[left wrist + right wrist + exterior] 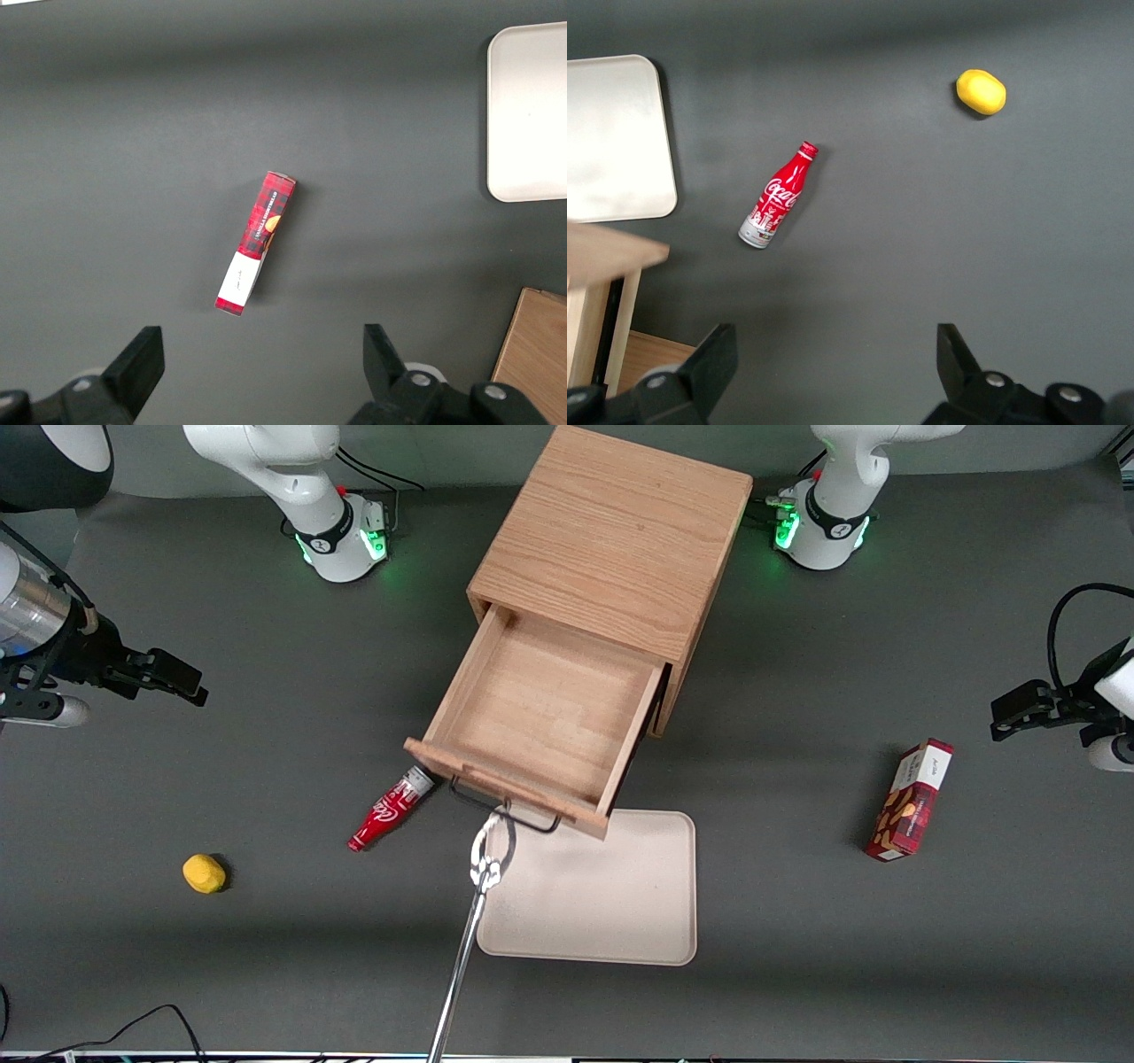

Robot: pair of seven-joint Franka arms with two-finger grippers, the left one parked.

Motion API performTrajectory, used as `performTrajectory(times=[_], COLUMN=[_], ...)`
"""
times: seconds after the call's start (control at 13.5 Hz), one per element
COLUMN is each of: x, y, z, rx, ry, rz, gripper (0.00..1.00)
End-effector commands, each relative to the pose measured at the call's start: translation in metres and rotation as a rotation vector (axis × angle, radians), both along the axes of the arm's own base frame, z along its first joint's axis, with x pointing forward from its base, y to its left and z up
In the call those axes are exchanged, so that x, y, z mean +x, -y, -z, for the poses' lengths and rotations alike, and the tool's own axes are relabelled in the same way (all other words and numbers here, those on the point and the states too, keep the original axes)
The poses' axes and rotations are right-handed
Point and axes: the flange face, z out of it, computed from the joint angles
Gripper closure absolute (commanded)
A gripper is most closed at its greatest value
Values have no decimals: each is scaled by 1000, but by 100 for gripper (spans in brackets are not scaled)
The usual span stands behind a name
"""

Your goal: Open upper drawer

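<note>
The upper drawer (540, 708) of the oak cabinet (611, 540) stands pulled far out and is empty inside. Its thin black wire handle (505, 808) is on the front panel, nearest the front camera. The lower drawer is hidden under it. A corner of the drawer front shows in the right wrist view (611, 252). My gripper (182, 680) hangs above the table toward the working arm's end, well apart from the drawer. It is open and empty, with bare table between its fingers in the right wrist view (835, 345).
A thin metal rod with a looped end (487, 859) reaches from the table's front edge to the handle. A red cola bottle (390, 810) (778, 197) lies beside the drawer front. A yellow lemon (204, 872) (981, 91), a beige tray (602, 903) and a red biscuit box (912, 802) (257, 241) are on the table.
</note>
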Motion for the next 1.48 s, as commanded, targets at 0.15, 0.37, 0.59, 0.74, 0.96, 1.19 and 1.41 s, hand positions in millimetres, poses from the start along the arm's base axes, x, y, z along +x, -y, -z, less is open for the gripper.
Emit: performTrajectory(times=[0.15, 0.37, 0.59, 0.74, 0.96, 1.19, 1.41], x=[-3, -2, -2, -2, 0, 1, -5], y=[4, 9, 7, 5, -11, -47, -120], z=[-11, -11, -11, -11, -11, -8, -13], rx=[14, 14, 15, 15, 19, 84, 118], ry=[8, 8, 11, 14, 24, 32, 35], rz=[17, 23, 23, 20, -7, -66, -186], gripper=[0, 0, 0, 0, 0, 0, 0])
